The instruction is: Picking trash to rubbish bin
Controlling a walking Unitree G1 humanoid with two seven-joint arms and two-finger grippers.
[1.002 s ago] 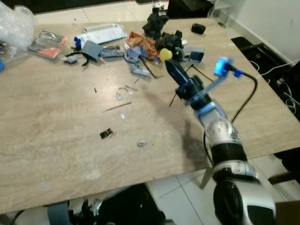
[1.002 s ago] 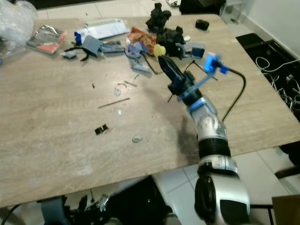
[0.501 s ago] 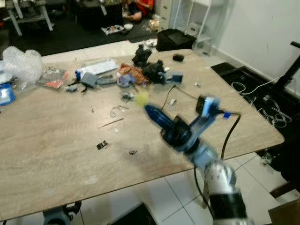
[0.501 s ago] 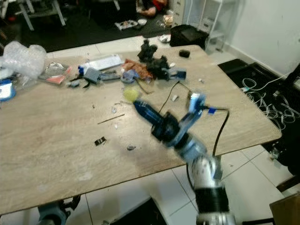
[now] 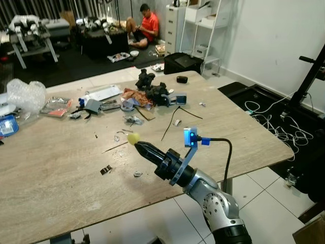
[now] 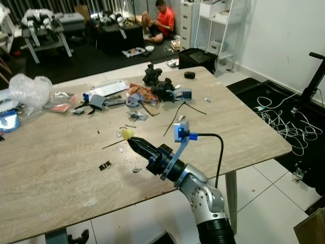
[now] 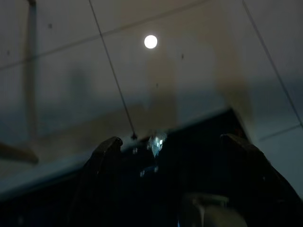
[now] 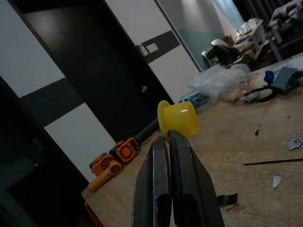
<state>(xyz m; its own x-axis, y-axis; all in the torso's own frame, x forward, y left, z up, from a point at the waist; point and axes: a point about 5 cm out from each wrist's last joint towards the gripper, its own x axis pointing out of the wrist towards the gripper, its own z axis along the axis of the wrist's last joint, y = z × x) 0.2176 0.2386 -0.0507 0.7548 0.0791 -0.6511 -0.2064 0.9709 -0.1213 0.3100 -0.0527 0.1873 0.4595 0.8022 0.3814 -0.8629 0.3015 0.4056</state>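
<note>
Room: behind the counter (image 5: 61, 183), a dim area with dark furniture is seen, where a person in a red shirt (image 5: 144, 25) sits on the floor; white shelving and a white wall stand to the right.
Counter, left part: a clump of bubble wrap (image 5: 23, 94) and a blue packet (image 5: 7, 124) are set near the far-left edge, well apart from the arm.
Counter, middle: a scatter of wrappers, a white tube (image 5: 104, 93), black plastic pieces (image 5: 147, 80) and a black cable tie (image 5: 170, 124) is left along the far side; small scraps lie nearer, among them a black clip (image 5: 105, 170).
Left gripper: its two dark fingers (image 7: 102, 161) are spread and nothing is held between them; tiled floor is seen beyond, and the arm is moving.
Right gripper (image 5: 137, 145): it is raised over the near half of the counter, its jaws pressed together on the yellow cap (image 5: 133, 138) at their very tip.
Yellow cap: small, rounded, translucent yellow plastic with a flared rim; it is pinched by its lower edge alone, clear of the counter.
Step in hand: carrying the cap to the rubbish bin is judged under way; the bin cannot be located.
Doing it well: the pinch should be kept firm and the arm swung smoothly, since so shallow a grip could let the cap slip; release should be delayed until the tip is over the bin's mouth.
</note>
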